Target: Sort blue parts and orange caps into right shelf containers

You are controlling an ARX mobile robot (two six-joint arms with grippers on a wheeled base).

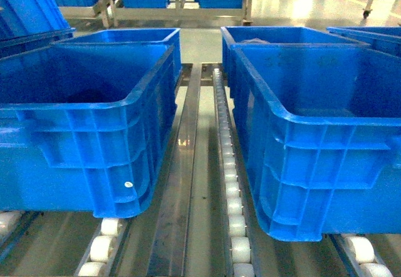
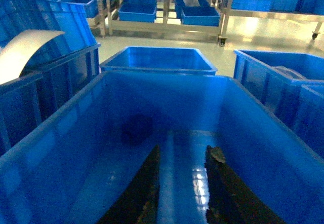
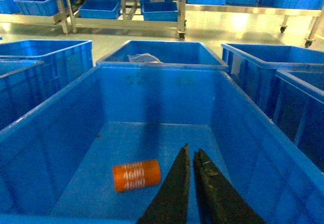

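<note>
Hanging above one blue bin (image 3: 61,148), the right end effector (image 3: 191,158) is clenched on nothing, an orange cap (image 3: 136,175) lying in the bin. Over the neighbouring bin (image 2: 61,148), the left end effector (image 2: 185,158) hangs released.

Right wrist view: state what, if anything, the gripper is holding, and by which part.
Nothing is held. The right gripper is shut and empty above the bin; the orange cap lies apart on the bin's floor.
</note>
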